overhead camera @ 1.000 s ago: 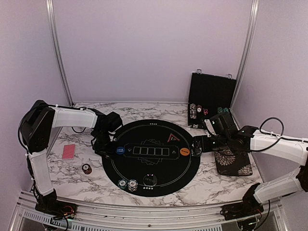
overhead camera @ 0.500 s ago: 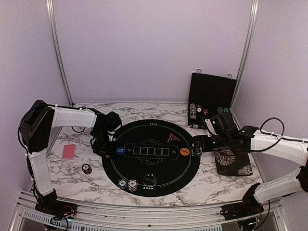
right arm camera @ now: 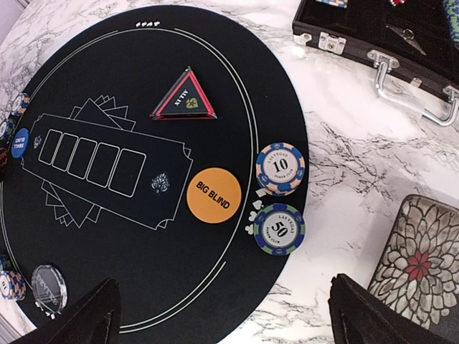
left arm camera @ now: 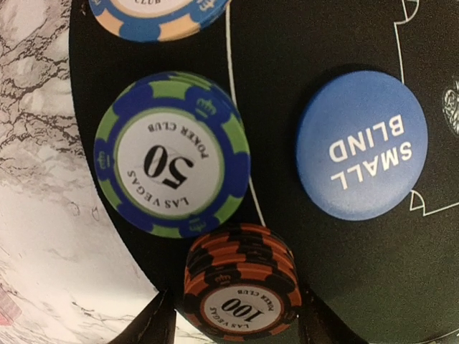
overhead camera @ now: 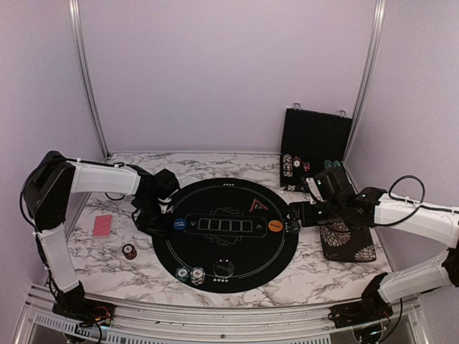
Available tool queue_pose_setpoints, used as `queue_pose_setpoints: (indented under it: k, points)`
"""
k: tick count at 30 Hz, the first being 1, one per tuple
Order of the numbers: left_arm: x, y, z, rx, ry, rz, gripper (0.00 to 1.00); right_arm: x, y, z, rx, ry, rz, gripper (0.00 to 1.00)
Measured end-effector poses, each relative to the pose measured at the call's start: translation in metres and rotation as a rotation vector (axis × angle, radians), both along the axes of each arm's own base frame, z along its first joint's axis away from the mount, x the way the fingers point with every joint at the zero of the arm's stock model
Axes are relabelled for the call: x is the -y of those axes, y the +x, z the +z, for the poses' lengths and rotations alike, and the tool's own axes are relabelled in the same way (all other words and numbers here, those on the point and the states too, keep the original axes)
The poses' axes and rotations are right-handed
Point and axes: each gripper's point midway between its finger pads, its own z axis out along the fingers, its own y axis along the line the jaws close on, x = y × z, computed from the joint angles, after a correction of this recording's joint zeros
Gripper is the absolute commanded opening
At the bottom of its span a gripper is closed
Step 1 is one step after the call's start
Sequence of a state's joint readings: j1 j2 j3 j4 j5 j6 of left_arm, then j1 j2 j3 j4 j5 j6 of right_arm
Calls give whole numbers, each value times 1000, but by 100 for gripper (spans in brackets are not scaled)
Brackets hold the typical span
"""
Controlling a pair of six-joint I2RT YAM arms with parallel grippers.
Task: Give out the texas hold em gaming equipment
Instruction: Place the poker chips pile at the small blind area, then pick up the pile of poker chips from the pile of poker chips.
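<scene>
A white marble surface (overhead camera: 107,265) sits inside pale purple walls. A round black mat (overhead camera: 244,251) lies in the middle of it. A black case (overhead camera: 315,143) stands open at the back right. A flowery pad (overhead camera: 351,244) lies in front of the case, beside the mat.

The left end effector (left arm camera: 237,319) is down at the mat's left edge. Its fingers (left arm camera: 159,326) are a little apart, with the orange and black 100 stack (left arm camera: 240,290) between them. A thin gap shows on one side, so they are not pinching it. Just past that stack lies the 50 chip (left arm camera: 172,165). The blue button (left arm camera: 362,143) marked SMALL BLIND sits near both, further in on the mat.

The right end effector (right arm camera: 222,294) hangs over the mat's right edge. Its fingers are spread wide with nothing between them. Ahead of it the orange button (right arm camera: 214,195) marked BIG BLIND lies on the mat. The 10 stack (right arm camera: 281,168) and the right 50 stack (right arm camera: 280,229) sit close together on the mat's rim.

A red card (overhead camera: 102,226) lies on the surface to the left, apart from the mat. A red stack (overhead camera: 129,251) sits near it, off the mat. Two more stacks (overhead camera: 190,274) stand together at the mat's near edge, with a clear button (overhead camera: 224,268) beside them.
</scene>
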State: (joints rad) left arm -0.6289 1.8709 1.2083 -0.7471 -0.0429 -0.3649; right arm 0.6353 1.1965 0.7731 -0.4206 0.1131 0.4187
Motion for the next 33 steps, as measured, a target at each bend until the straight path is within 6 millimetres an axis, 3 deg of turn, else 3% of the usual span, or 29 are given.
queue_pose_setpoints:
  k: [10,26,33]
  points:
    - [-6,-12,0,-11,2,-2,55,1,-1,-1,-2,1,-2,98]
    - [-12,-6,1,-5,4,26,49,4,-4,2,7,5,-7,98]
    - [-5,-2,1,-8,6,-10,47,5,-4,1,7,5,-11,98]
